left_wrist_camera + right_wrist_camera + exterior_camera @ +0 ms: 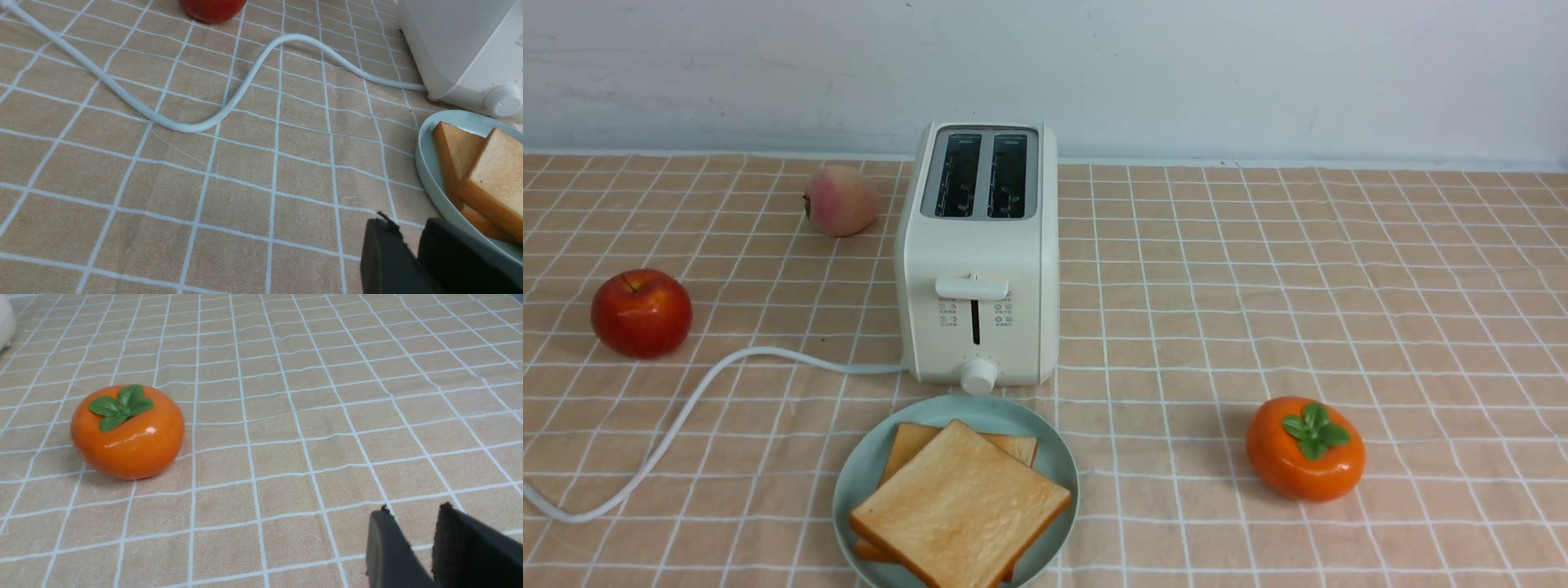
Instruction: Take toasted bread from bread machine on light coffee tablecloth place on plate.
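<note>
Two slices of toasted bread lie stacked on the pale teal plate (849, 482): the top slice (960, 506) sits askew over the lower one (915, 441). The cream-white bread machine (978, 253) stands just behind the plate on the light coffee tablecloth (1258, 269), both slots empty and the lever up. Neither gripper shows in the front view. In the left wrist view my left gripper (408, 222) is low over the cloth beside the plate (425, 163) and toast (496, 163), jaws nearly together and empty. My right gripper (412, 510) hovers over bare cloth, jaws close together and empty.
The white cord (670, 425) runs from the bread machine across the cloth to the left front. A red apple (641, 313) sits at the left and a peach (841, 200) left of the bread machine. An orange persimmon (1305, 447) sits at the right front, also in the right wrist view (127, 432).
</note>
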Robot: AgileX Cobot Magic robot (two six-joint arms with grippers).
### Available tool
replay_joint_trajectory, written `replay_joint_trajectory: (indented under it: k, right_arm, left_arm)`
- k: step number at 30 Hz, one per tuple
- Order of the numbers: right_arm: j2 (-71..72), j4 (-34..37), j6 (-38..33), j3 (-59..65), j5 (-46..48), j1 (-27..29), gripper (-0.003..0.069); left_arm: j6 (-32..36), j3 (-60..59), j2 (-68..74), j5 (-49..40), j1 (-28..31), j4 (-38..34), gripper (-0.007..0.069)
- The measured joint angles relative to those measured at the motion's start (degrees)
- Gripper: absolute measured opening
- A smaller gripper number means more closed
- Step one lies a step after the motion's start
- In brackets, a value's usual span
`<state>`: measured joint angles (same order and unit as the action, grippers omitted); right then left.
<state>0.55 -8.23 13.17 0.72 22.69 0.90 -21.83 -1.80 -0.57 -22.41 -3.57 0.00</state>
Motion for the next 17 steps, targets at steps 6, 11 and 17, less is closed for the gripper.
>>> replay_joint_trajectory:
  k: [6,11,17]
  right_arm:
    - [0.0,0.0,0.0,0.0,0.0,0.0,0.0197]
    - [0.0,-0.1,0.0,0.0,0.0,0.0,0.0202]
    - [0.0,-0.1,0.0,0.0,0.0,0.0,0.0209]
  left_arm:
    - [0.0,0.0,0.0,0.0,0.0,0.0,0.0132]
    - [0.0,0.0,0.0,0.0,0.0,0.0,0.0139]
    - [0.0,0.0,0.0,0.0,0.0,0.0,0.0144]
